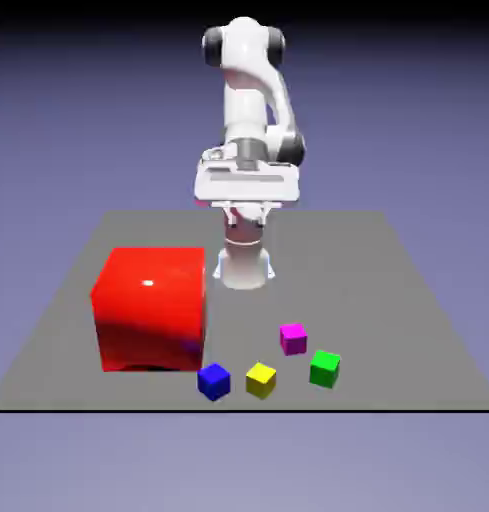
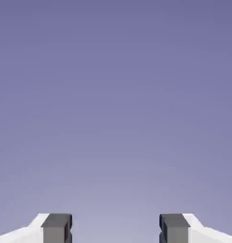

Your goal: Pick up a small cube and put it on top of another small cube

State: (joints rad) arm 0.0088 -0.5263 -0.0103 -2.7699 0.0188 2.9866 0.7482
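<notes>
The white two-finger gripper [image 2: 116,230] hangs high near the arm's base, fingers spread wide and empty, facing only backdrop, while the small glossy blue cube [image 1: 214,381] sits untouched at the grey table's [image 1: 408,290] near edge, just beside the big red block [image 1: 150,308], likely awaiting approach.

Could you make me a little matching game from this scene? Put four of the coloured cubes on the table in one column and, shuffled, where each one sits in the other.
Things:
1. big red cube
2. blue cube
3. green cube
4. magenta cube

Places, as seen in the exterior view:
A. farthest to the view's right of all the cubes
B. small cube nearest the robot's base
C. just off the red cube's front right corner, with the yellow cube on its other side
D. farthest to the view's left

Pairs: 1-D, 2-C, 3-A, 4-B
</notes>
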